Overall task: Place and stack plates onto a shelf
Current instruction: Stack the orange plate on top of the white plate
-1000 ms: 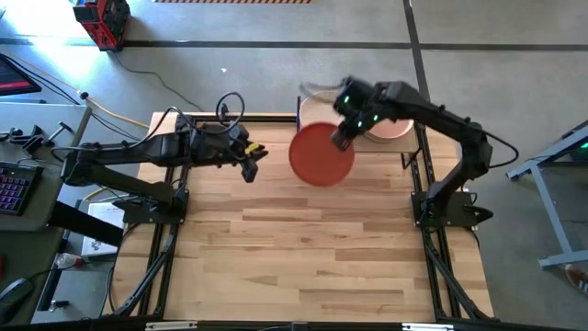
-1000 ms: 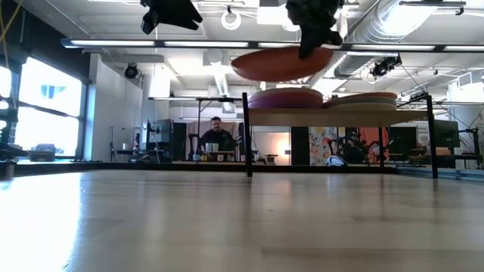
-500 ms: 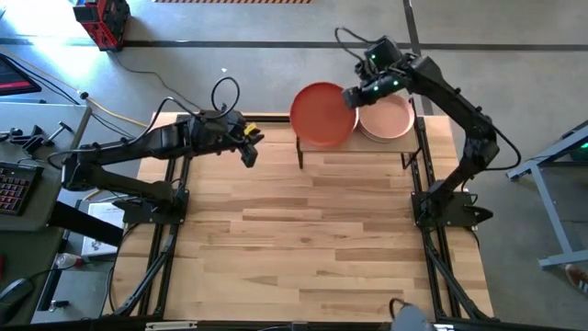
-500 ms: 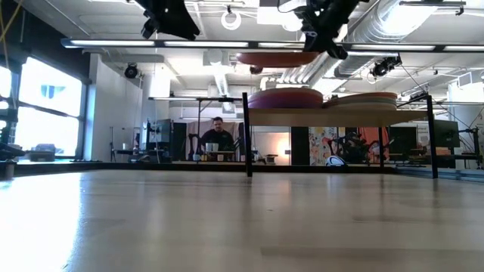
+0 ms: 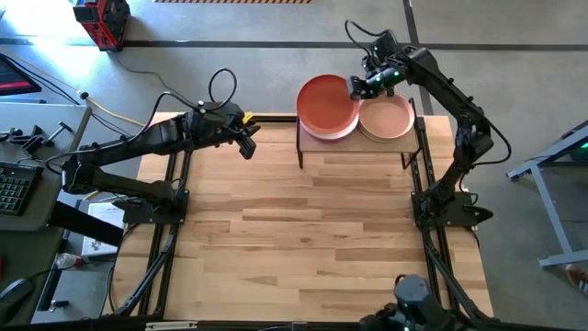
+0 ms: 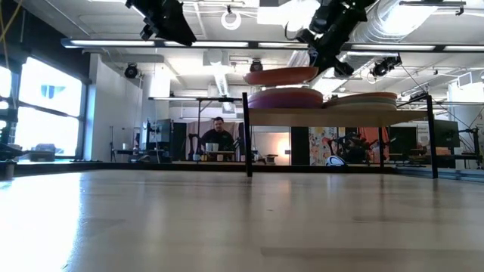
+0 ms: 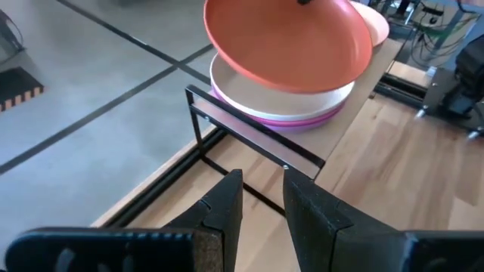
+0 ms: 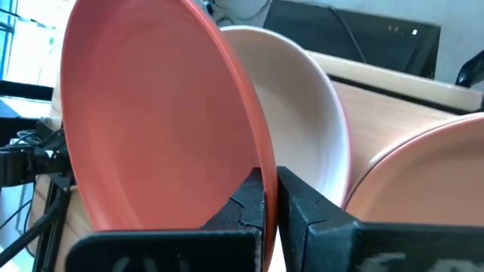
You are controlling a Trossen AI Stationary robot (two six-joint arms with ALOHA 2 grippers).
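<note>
My right gripper (image 5: 354, 85) is shut on the orange-red plate (image 5: 327, 106), which hovers above the left stack on the shelf (image 5: 353, 145) at the table's far edge. That stack shows an off-white plate (image 7: 281, 95) on top and magenta and purple rims (image 7: 306, 119) under it. The right stack is topped by a peach plate (image 5: 388, 120). In the low view the orange-red plate (image 6: 278, 75) sits just above the left stack (image 6: 286, 98). My left gripper (image 5: 246, 144) waits raised over the table's far left, its fingers (image 7: 261, 202) a narrow gap apart, touching nothing. My right gripper pinches the orange-red plate's rim (image 8: 255, 162) between its two fingers, on the side nearest the right stack. The fingers come from the table's right and far side, slanting down. The plate is lifted clear, slightly tilted, a small gap above the off-white plate (image 8: 310, 121).
The shelf stands on thin black legs (image 5: 300, 153) with open wooden tabletop (image 5: 303, 239) in front of it. In the low view a person (image 6: 216, 136) sits in the room behind. A keyboard and gear lie off the table's left.
My right gripper carried the orange-red plate from in front of the shelf toward the table's far edge, over the left stack, then lowered it close to the stack. The plate went from tilted to nearly level. My left gripper drifted slightly toward the far edge.
</note>
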